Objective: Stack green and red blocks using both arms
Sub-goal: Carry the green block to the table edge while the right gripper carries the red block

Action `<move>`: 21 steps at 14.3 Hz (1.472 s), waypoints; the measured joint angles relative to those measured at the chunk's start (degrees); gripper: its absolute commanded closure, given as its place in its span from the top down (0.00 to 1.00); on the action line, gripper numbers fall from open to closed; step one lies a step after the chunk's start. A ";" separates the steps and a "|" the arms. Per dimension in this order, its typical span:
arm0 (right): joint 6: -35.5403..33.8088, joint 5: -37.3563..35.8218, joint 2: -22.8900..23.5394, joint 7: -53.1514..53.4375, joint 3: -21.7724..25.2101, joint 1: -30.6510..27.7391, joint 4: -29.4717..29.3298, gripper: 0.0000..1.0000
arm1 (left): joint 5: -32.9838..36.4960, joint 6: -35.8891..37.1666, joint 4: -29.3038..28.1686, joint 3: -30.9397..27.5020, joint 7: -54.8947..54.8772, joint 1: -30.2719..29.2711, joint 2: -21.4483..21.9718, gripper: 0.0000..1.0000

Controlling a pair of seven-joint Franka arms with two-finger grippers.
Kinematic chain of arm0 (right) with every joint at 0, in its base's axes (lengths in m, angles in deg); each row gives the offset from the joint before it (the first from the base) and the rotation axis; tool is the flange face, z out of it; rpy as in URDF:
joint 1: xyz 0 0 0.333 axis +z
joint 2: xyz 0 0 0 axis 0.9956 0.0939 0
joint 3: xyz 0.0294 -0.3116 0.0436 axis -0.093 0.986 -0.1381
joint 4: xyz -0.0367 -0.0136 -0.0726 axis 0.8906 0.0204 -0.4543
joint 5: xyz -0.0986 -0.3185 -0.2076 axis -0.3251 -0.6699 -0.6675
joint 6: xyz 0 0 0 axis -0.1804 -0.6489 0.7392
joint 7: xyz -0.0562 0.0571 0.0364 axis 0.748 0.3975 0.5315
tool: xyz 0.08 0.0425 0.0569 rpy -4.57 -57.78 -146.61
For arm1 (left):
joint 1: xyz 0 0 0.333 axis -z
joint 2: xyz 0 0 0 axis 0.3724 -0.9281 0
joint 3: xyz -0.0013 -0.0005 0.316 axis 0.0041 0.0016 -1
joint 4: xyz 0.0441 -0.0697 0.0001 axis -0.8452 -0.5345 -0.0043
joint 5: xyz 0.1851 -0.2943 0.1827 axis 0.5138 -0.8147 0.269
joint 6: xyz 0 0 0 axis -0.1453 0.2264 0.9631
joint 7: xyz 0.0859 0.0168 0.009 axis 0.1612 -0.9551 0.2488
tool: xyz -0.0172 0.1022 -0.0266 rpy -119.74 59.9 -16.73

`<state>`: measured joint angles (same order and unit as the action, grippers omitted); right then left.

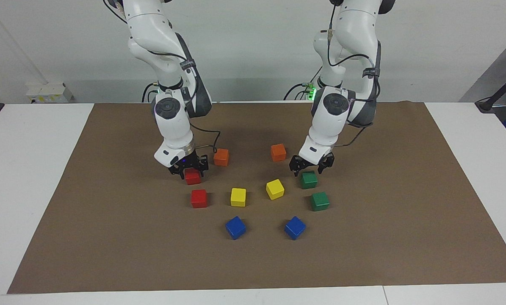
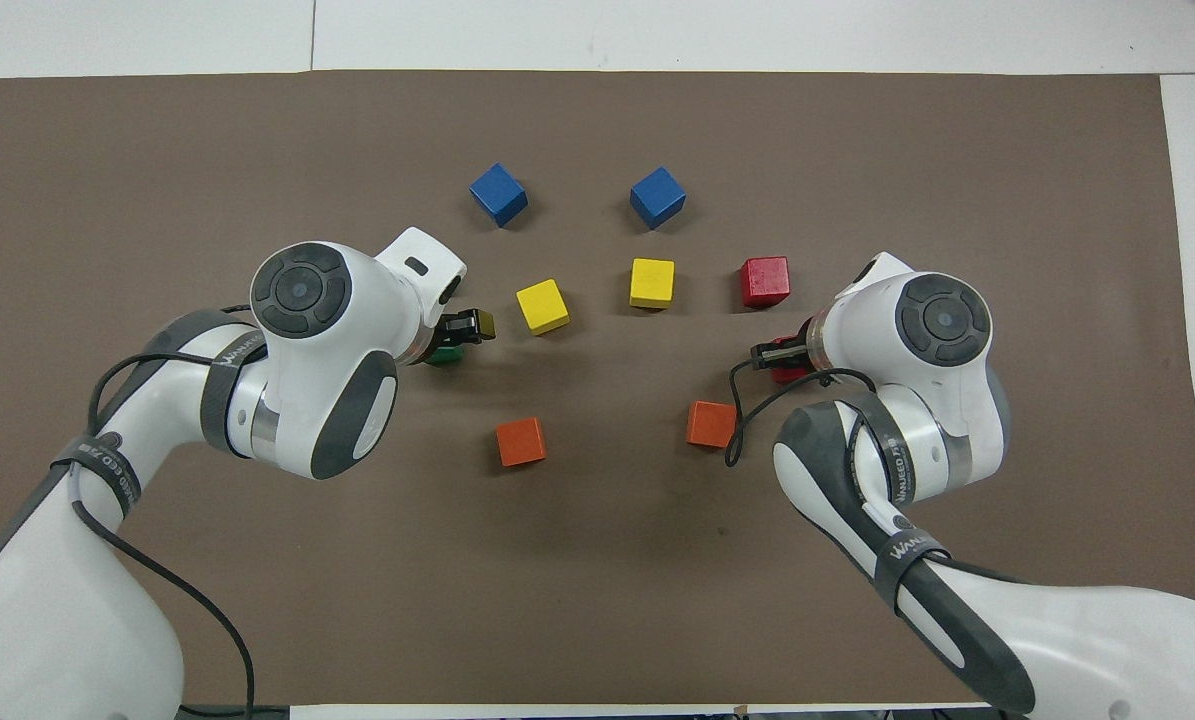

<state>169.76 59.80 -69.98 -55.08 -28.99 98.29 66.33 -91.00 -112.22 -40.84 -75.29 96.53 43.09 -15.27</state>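
Note:
Two red blocks lie toward the right arm's end of the table. My right gripper [image 1: 190, 170] is down on the one nearer the robots [image 1: 192, 177], fingers closing around its sides, and the block rests on the mat. The second red block [image 1: 199, 198] lies free, farther out. My left gripper [image 1: 308, 168] hangs open just over the nearer green block [image 1: 308, 180]; the second green block [image 1: 319, 201] lies beside it, farther out. In the overhead view the left wrist hides that farther green block, and only an edge of the nearer green block [image 2: 445, 354] shows.
Two orange cubes [image 1: 221, 157] [image 1: 278, 152] sit between the grippers, close to each. Two yellow cubes [image 1: 238, 197] [image 1: 275, 189] and two blue cubes [image 1: 235, 227] [image 1: 294, 227] lie farther out, mid-table. Everything rests on a brown mat [image 1: 405, 212].

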 measured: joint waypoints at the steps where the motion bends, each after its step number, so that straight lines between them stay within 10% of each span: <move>1: -0.88 -0.01 -0.06 -0.47 0.16 -0.44 -0.30 0.00 | 0.00 -0.24 0.00 0.00 0.00 0.14 -0.70 1.00; 5: -11.64 -0.02 -0.91 -10.36 0.61 -8.96 -7.96 0.00 | 0.00 -1.57 -0.98 0.00 0.00 0.28 -1.57 0.95; 6: -12.83 -0.02 -1.14 -13.40 0.72 -12.27 -9.31 0.00 | 0.00 -2.61 -1.84 0.00 0.00 0.28 -1.59 0.82; 9: -13.26 -0.01 -1.11 -18.15 0.86 -19.27 -9.54 0.00 | 0.00 -3.99 -3.18 -0.01 0.00 0.28 -1.60 0.00; 21: -5.07 0.00 -0.35 -16.98 0.58 -19.99 -4.31 0.00 | 0.01 3.31 -1.19 -1.38 -5.07 -7.88 6.60 0.00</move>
<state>164.69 59.80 -70.32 -72.06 -28.42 78.30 62.02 -90.99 -108.91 -42.03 -76.67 91.46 35.20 -8.67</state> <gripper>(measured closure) 0.449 0.445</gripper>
